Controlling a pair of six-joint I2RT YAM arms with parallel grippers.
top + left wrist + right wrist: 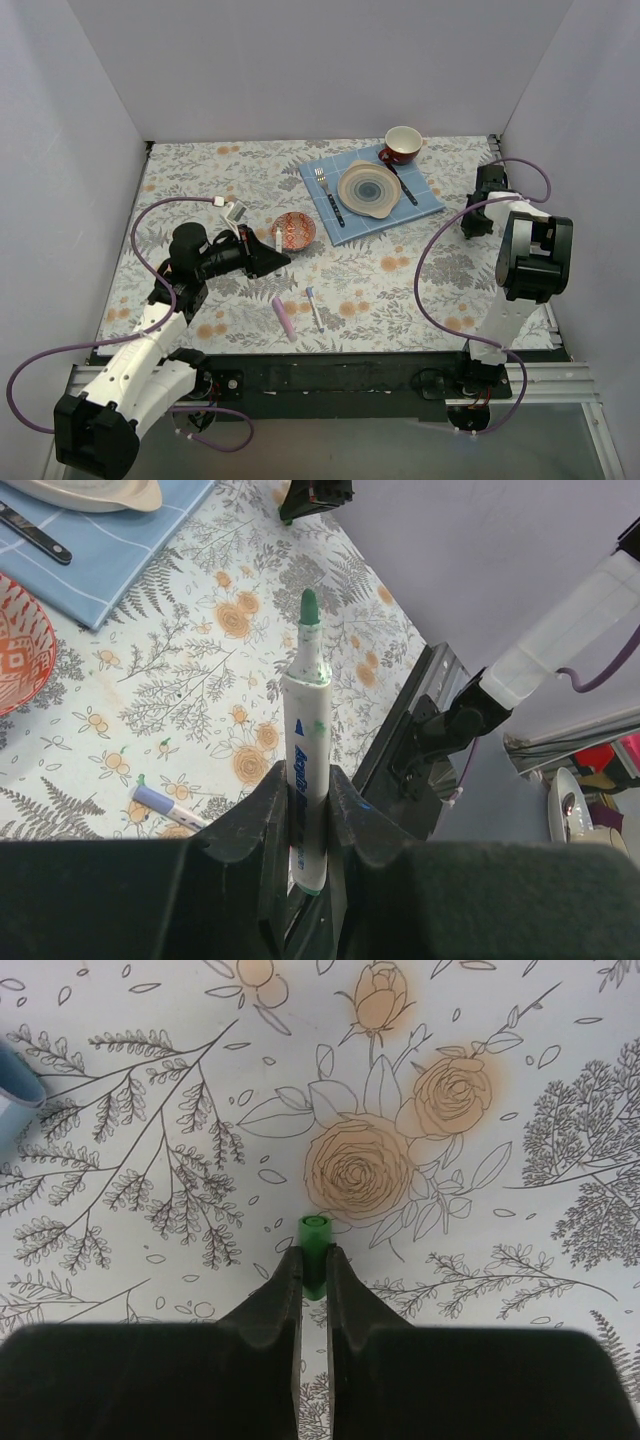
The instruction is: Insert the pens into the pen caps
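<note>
Green-tipped pen (305, 710) was clamped tip-out in the left gripper (307, 785), above the floral cloth (200, 680) | green cap (315, 1232) sat pinched in the right gripper (314, 1260) | the two well apart | judged next: bring together, line tip with cap mouth.

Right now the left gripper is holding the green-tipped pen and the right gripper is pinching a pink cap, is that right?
Not quite. The left gripper does hold the green-tipped pen, but the cap pinched in the right gripper is green, not pink. The right wrist view shows it.
</note>
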